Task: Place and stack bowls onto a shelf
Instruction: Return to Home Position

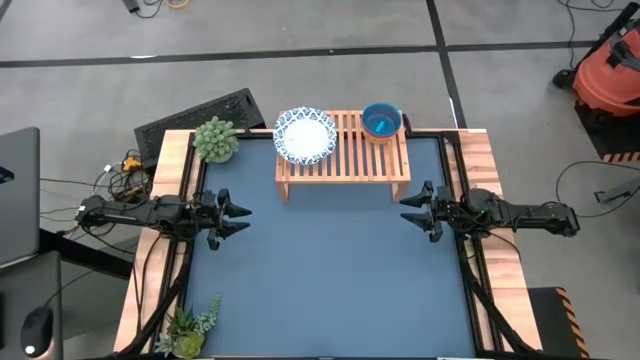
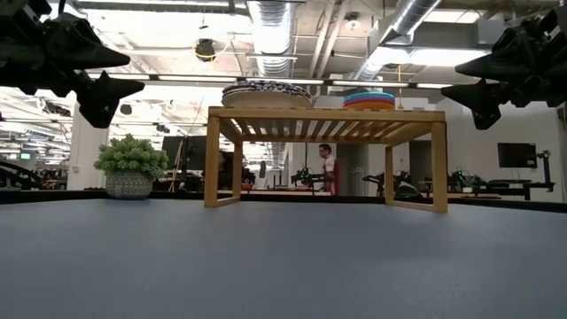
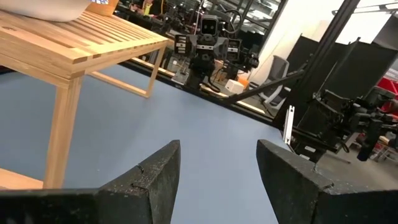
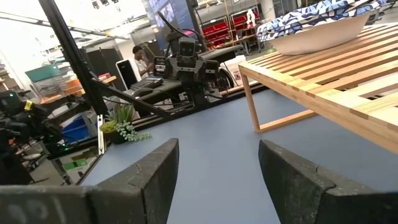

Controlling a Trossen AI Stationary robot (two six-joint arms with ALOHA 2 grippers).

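Observation:
A light-wood shelf stands by its legs on the blue table near the far edge. On its slatted top rest a stack of white bowls with blue patterned rims at the left end and a stack of small plastic bowls, teal on top, at the right end. In the low view both stacks show on the shelf top. My left gripper hovers open at the table's left side. My right gripper hovers open at the right side. Neither is near the bowls.
A potted plant stands at the table's far left corner beside the shelf. Another plant sits at the near left corner. Wooden borders run along both table sides. The blue tabletop spreads between the arms.

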